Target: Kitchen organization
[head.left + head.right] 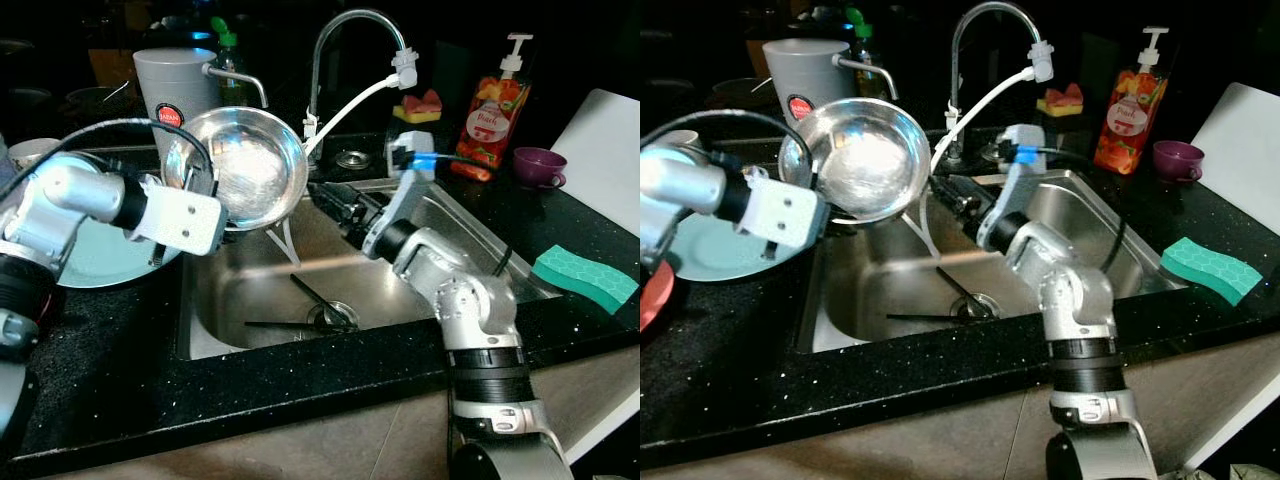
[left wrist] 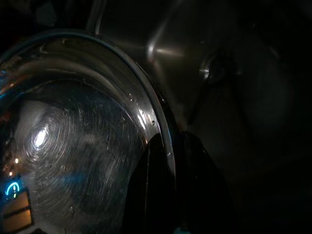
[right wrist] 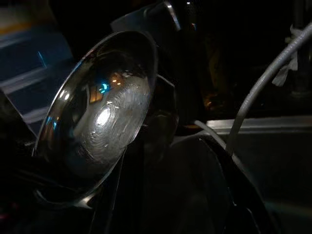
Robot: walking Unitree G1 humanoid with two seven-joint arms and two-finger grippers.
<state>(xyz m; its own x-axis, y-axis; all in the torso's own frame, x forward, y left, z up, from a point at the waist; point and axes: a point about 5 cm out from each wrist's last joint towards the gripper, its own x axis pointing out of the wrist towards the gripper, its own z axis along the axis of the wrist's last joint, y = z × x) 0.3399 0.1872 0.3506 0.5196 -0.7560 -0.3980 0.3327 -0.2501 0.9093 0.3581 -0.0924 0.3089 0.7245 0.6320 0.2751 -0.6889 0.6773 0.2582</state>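
I hold a shiny steel bowl [image 1: 245, 165] tilted on edge above the left part of the sink [image 1: 205, 300]. My left gripper [image 1: 222, 215] is shut on the bowl's lower rim; in the left wrist view its two fingertips [image 2: 168, 156] straddle the rim of the bowl [image 2: 73, 146]. My right gripper [image 1: 325, 200] reaches in from the right over the basin and sits close beside the bowl's right edge. The right wrist view is dark and shows the bowl [image 3: 102, 117] just ahead.
A faucet [image 1: 350, 25] with a white hose [image 1: 350, 105] arches behind the bowl. A grey jug [image 1: 175, 85] and a teal plate [image 1: 95, 255] are at left. Dark utensils [image 1: 300, 320] lie in the basin. Soap bottle [image 1: 493, 115], purple cup [image 1: 538, 165] and green sponge [image 1: 585, 275] are at right.
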